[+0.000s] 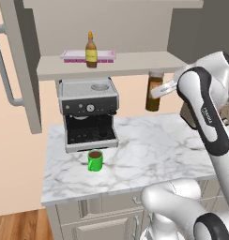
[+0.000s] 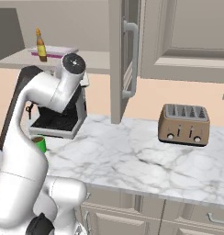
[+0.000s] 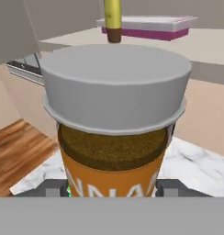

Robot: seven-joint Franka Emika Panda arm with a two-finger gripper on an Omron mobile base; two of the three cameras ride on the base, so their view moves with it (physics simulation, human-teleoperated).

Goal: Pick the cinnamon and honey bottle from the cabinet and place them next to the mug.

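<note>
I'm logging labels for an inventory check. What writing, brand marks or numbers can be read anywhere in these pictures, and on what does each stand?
"NNA": white letters, cut off on both sides, on the orange label of the cinnamon held in the gripper.
A short dark word runs along the robot arm; too small to read.
The honey bottle has a yellow label; no text legible.
The espresso machine and toaster show no readable marks.

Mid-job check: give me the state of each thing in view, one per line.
cinnamon: held in the air, upright, off the shelf.
gripper: shut on the cinnamon.
honey bottle: upright on the shelf.
cabinet: door open.
mug: upright on the counter, full of dark liquid.
</note>
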